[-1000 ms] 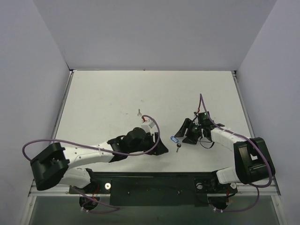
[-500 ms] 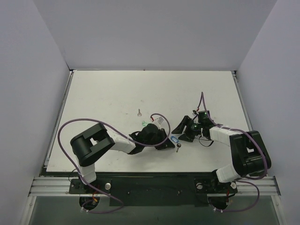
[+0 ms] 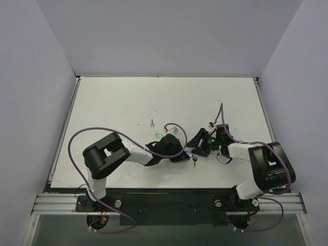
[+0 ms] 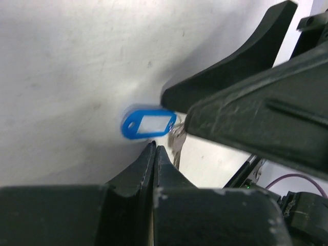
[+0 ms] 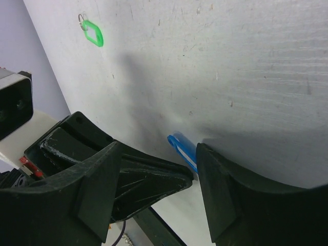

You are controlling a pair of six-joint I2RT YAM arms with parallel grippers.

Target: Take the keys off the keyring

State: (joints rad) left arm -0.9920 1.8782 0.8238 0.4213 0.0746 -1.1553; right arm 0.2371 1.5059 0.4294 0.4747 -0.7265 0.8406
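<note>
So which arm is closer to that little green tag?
Left. The left arm lies right beside the green tag, the left tool just beyond; the right tool stands farther off, at the blue keyring.

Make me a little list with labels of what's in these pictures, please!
blue keyring: on the table, silver key at one end
loose key: alone, farther back on the table
green tag: lying apart from the keyring
left end effector: shut, tips at the keyring's edge
right end effector: open, straddling the keyring
</note>
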